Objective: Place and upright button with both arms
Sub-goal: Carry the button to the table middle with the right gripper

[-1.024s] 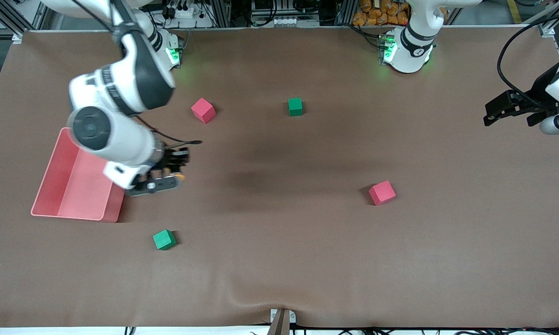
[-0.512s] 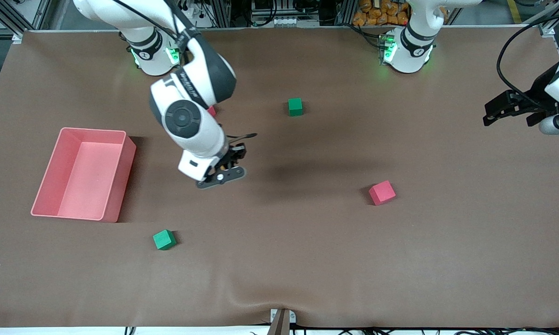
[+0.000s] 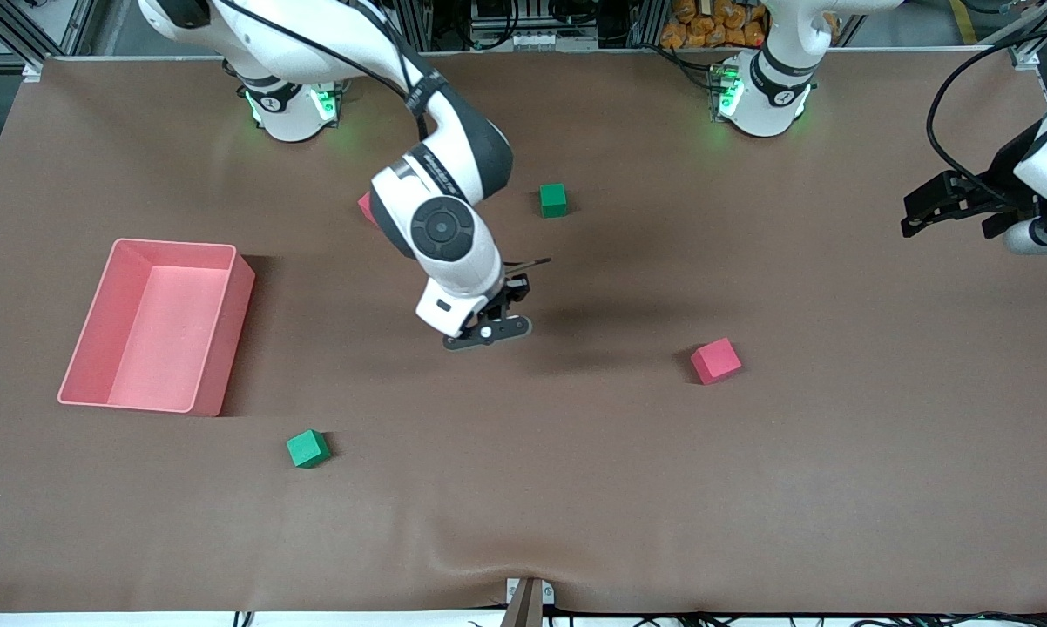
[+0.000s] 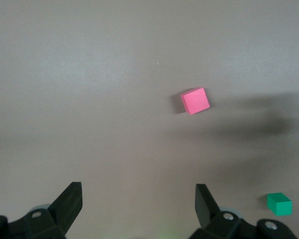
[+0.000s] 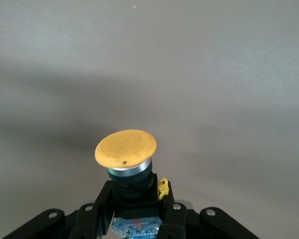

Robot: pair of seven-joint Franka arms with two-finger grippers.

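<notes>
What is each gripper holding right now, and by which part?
The right gripper holds the button by its black body, orange cap pointing away from the fingers. The left gripper is open and holds nothing.

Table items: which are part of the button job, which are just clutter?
Job:
- button, shut in the right gripper over mid-table
- left gripper, open, waiting at its end of the table

Clutter:
- pink bin
- two red cubes
- two green cubes

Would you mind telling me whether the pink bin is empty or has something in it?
Empty. The front view shows the pink bin's whole floor bare, with nothing lying inside; both green cubes and the red cubes sit outside it on the table.
</notes>
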